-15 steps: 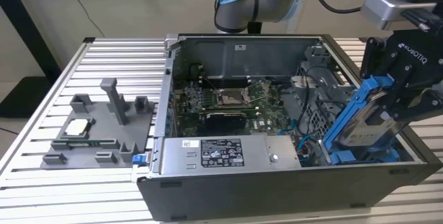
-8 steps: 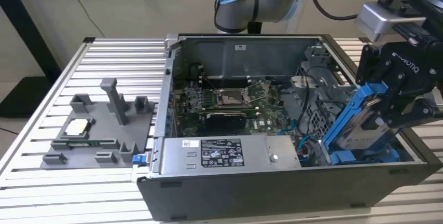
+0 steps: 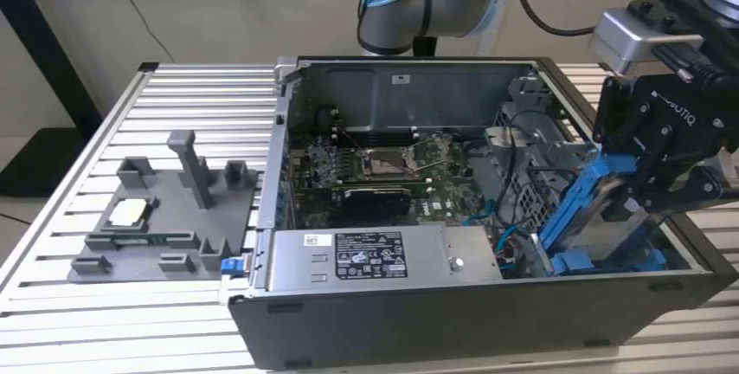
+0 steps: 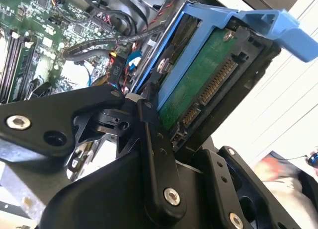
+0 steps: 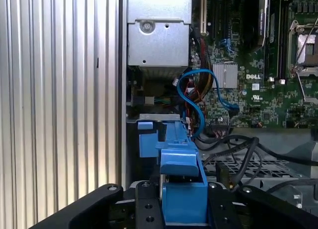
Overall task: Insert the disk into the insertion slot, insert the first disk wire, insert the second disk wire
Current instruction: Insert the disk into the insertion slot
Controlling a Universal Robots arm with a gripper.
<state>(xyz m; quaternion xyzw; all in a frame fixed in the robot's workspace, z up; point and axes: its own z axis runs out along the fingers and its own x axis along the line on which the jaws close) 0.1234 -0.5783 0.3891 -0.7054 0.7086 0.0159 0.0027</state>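
Ribbed aluminium table [image 3: 196, 97] formed the working surface, its slats lying bare on the exterior view's left, well away from the pincer [image 3: 635, 196]. A grey moulded fixture [image 3: 162, 218] rested on those slats, far from the pincer and just clear of the computer case [image 3: 462, 322]. The case lay on its side with the upper face open. Inside, the grey power-supply box [image 3: 369, 257] ran along the near wall and the motherboard [image 3: 382, 166] lay behind it, both well to one side of the pincer.

The pincer stood over the case corner on the exterior view's right, its fingers [image 5: 146, 209] clamped on the two flat faces of the disk [image 3: 589, 201]. The disk hung tilted in its blue carrier, upper end above the case rim, lower end down at the insertion slot [image 3: 612, 261] directly beneath the pincer, not yet flat in it. In the first wrist view a blue cable [image 5: 191, 100] looped just ahead of the disk; contact could not be told. A pale wall [image 3: 266, 2] stood behind the case.
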